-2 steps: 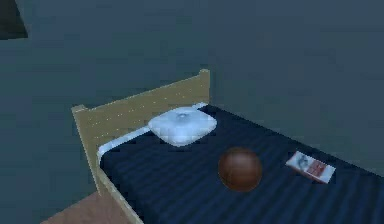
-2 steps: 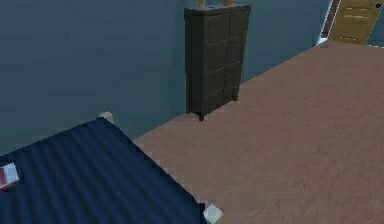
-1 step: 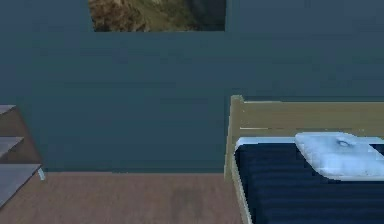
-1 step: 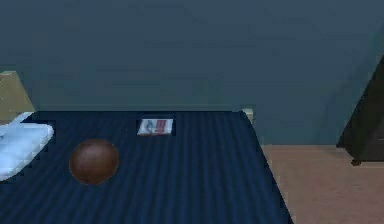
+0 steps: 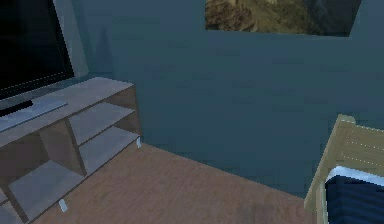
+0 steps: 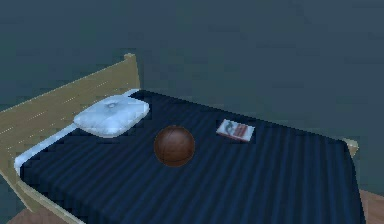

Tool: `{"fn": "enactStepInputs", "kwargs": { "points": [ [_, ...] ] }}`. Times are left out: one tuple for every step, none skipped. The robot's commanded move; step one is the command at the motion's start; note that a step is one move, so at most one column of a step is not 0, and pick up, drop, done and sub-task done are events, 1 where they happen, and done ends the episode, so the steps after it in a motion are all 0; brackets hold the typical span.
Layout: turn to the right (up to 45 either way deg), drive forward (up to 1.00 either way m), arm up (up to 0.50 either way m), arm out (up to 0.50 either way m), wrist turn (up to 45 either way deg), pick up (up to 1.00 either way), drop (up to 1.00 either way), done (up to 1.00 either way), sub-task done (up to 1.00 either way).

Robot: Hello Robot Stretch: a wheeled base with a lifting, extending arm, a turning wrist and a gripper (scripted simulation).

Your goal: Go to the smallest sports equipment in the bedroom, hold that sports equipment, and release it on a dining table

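Note:
A brown round ball (image 6: 174, 146), like a basketball, lies on the dark blue bed (image 6: 260, 180) near its middle in the arm side view. The bed's wooden headboard (image 6: 60, 105) rises at that view's left, and its corner (image 5: 345, 160) with a strip of blue cover stands at the forward view's lower right.
A white pillow (image 6: 111, 115) lies by the headboard and a small book (image 6: 236, 130) lies right of the ball. In the forward view a wooden shelf unit (image 5: 70, 135) carries a dark screen (image 5: 30, 50) on the left. A landscape picture (image 5: 283, 15) hangs on the blue wall. Brown floor lies between.

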Motion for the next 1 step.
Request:
{"fn": "enactStepInputs", "kwargs": {
  "points": [
    [0.0, 0.0, 0.5, 0.0, 0.0, 0.0, 0.0, 0.0, 0.0]
  ]
}}
